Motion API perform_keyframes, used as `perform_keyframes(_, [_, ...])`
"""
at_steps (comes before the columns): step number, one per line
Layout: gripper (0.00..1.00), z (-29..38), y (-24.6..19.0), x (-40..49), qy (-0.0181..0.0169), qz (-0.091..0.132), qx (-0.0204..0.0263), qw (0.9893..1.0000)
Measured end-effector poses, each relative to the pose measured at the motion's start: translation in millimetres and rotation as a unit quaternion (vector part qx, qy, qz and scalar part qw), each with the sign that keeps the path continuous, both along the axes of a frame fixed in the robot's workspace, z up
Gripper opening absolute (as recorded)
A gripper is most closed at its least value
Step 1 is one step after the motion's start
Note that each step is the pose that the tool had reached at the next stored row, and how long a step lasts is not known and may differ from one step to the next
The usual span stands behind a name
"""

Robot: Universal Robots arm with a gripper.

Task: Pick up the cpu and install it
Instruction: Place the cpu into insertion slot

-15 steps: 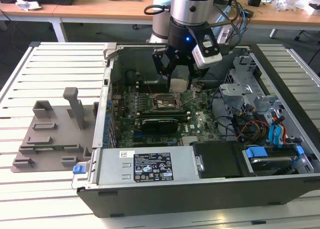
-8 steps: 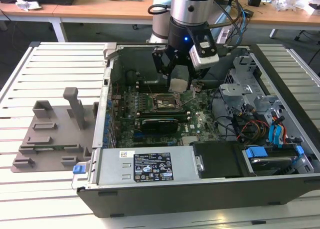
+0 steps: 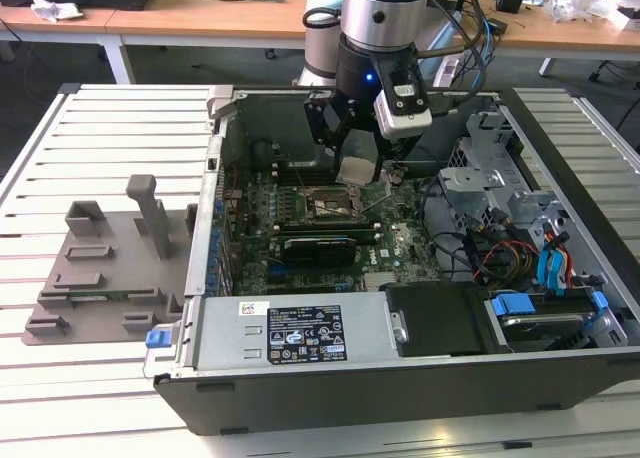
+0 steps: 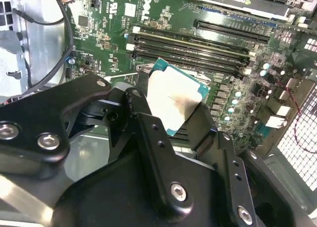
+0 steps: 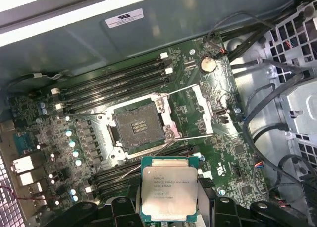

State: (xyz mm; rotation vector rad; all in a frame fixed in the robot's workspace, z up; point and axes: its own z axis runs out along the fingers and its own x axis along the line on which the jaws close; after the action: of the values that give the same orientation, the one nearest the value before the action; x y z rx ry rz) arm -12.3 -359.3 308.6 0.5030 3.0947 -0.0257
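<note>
At the exterior view's left, one grey tray (image 3: 100, 273) lies on the slatted table (image 3: 30, 178). At centre, one gripper (image 3: 355, 164) has its jaws clamped on opposite edges of the single cpu (image 5: 169, 195), probably to keep its contact face untouched. The cpu hangs inside the open case (image 3: 300, 333), near the one open socket (image 5: 139, 129) and clear of it, not seated.

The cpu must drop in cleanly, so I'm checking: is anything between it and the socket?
Nothing visible. The cpu is clamped in the jaws above the board, and the socket lies open and bare, its metal frame swung aside.
</note>
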Motion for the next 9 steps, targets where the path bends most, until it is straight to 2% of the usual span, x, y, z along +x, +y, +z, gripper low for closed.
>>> perform_keyframes(9, [0.55, 0.0, 0.0, 0.0, 0.0, -0.038, 0.0, 0.9993])
